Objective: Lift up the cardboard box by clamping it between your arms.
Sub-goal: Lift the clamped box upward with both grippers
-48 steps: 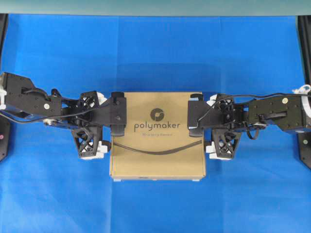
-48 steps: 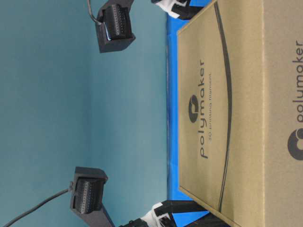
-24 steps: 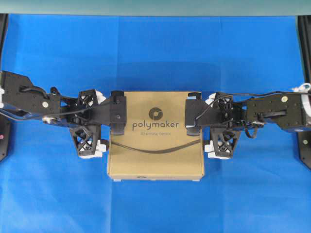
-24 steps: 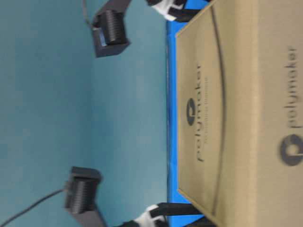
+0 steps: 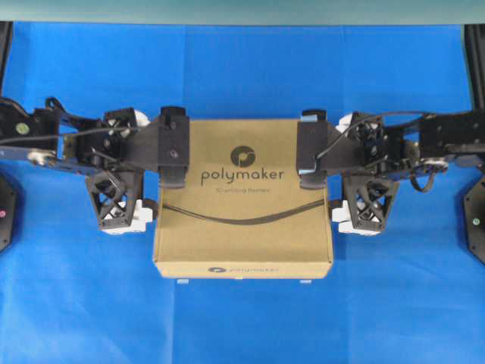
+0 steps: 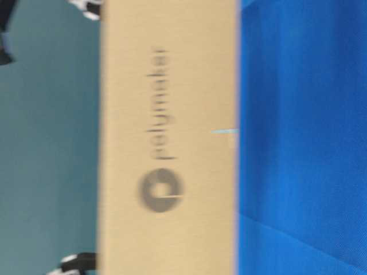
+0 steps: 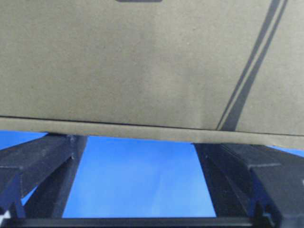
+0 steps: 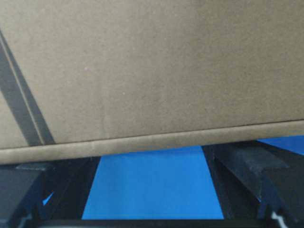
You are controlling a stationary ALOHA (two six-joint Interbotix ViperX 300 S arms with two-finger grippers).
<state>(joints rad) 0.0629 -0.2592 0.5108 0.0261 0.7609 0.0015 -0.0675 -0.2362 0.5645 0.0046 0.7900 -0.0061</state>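
Between the two arms, the cardboard box (image 5: 242,208) is clamped from its left and right sides, as seen from overhead. The left gripper (image 5: 148,178) is spread wide, its jaws not closed on anything; in the left wrist view its two dark fingers (image 7: 42,156) run beneath the box's lower edge, with blue tabletop (image 7: 142,175) visible between them. Whether the fingers actually touch the cardboard there cannot be told. The right gripper (image 5: 337,182) is likewise spread, and its fingers (image 8: 242,161) are seen passing under the box edge in the same manner.

No pinch is used. The box is judged too wide for either gripper, so the hold is made by pressing the arm bodies inward against opposite sides, which fits the task wording. The black wrist blocks overlap the box's top face near its far corners.

The box lies flat and level, logo upward. The table-level view is blurred; blue surface is visible beside the box face, which suggests it is clear of the tabletop (image 5: 242,326), though this is a judgement. Slip is the main risk if inward pressure drops.
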